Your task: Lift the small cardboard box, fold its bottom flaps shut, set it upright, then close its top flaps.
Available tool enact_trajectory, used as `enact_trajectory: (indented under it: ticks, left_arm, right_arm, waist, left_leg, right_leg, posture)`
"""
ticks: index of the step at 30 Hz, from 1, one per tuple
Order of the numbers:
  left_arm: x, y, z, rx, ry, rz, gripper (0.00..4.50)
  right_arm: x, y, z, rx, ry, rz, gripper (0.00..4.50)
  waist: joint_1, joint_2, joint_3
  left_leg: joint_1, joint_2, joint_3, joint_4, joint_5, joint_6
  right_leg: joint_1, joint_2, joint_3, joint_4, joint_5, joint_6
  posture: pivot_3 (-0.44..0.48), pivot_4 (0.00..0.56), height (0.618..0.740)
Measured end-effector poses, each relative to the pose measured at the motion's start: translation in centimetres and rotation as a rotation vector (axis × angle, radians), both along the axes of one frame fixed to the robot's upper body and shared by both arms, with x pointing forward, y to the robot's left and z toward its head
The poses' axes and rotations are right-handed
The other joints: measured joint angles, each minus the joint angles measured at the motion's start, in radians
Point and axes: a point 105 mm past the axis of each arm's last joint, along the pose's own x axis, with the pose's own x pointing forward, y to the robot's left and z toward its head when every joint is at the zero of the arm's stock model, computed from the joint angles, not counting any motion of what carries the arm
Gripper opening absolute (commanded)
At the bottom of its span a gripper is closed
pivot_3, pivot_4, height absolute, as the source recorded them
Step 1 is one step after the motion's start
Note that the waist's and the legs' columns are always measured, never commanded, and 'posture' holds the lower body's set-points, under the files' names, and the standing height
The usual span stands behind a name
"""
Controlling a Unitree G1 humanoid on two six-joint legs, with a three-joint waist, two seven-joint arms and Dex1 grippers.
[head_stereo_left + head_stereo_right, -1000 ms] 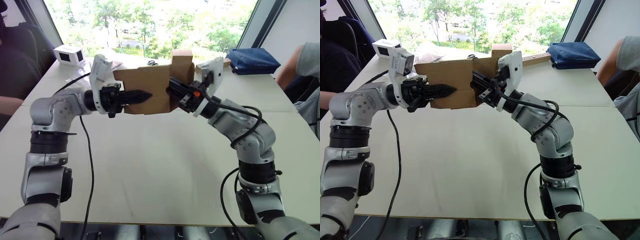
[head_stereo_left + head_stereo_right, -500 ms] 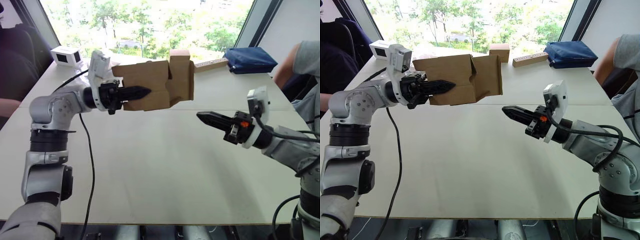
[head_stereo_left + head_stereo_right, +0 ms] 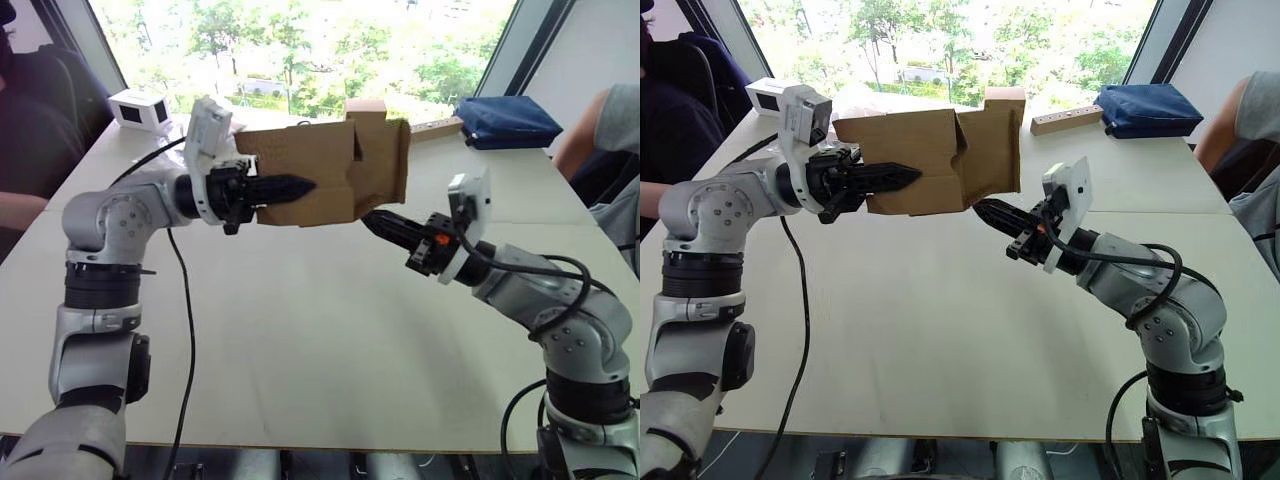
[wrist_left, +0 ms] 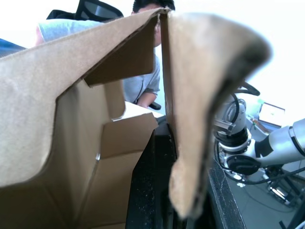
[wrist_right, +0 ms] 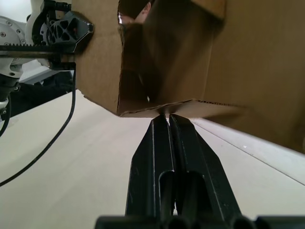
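Box (image 3: 320,180): held aloft, upper centre of frame, above the table (image 3: 300,340); one wall is pinched by the left gripper (image 3: 290,187), leaving the open end free for folding. Right gripper (image 3: 375,222): fingers pressed together, tip at a lower flap (image 5: 190,109), seemingly placed to push it shut.

The box (image 3: 320,185) hides the far finger of the left tool (image 3: 290,187) behind its wall. In the left wrist view the box's near edge (image 4: 205,95) is blurred. A person (image 3: 612,120) at the right is cut off by the edge, as is another person (image 3: 25,120) at the left.
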Motion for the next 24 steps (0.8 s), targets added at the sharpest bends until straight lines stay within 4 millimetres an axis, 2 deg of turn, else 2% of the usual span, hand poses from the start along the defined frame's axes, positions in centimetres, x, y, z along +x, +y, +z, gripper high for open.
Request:
enact_trajectory:
  ticks: [5, 13, 18, 24]
  left_arm:
    - [0.0, 0.0, 0.0, 0.001, -0.002, 0.0, 0.0]
    - [-0.1, -0.4, -0.2, 0.003, -0.004, -0.013, 0.0]
    - [-0.7, -1.3, -0.8, 0.027, -0.002, -0.053, 0.0]
    - [-0.8, -1.2, -0.7, 0.032, -0.019, -0.063, 0.0]
  right_arm:
    - [-0.5, 0.5, 0.9, 0.07, 0.011, 0.048, 0.06]
    - [-0.9, 0.4, 0.9, 0.067, 0.021, 0.07, 0.06]
    - [-0.8, 1.4, 0.6, 0.055, 0.033, 0.108, 0.06]
    - [-0.6, 1.8, 0.8, 0.043, 0.025, 0.139, 0.06]
  waist:
    - [0.0, 0.0, 0.0]
    - [0.0, 0.0, 0.0]
    - [-0.002, 0.0, 0.0]
    - [-0.001, 0.0, 0.0]
  left_leg:
    - [0.0, 0.0, 0.0, 0.0, 0.0, 0.0]
    - [0.0, 0.0, 0.0, 0.0, 0.0, 0.0]
    - [0.0, 0.0, 0.0, 0.0, 0.0, 0.0]
    - [0.0, 0.0, 0.0, 0.0, 0.0, 0.0]
  right_leg:
    - [0.0, 0.0, 0.0, 0.0, 0.0, 0.0]
    - [0.0, 0.0, 0.0, 0.0, 0.0, 0.0]
    - [0.0, 0.0, 0.0, 0.0, 0.0, 0.0]
    - [0.0, 0.0, 0.0, 0.0, 0.0, 0.0]
  posture:
    - [0.0, 0.15, 0.74]
    - [0.0, 0.15, 0.74]
    - [0.0, 0.15, 0.74]
    - [0.0, 0.15, 0.74]
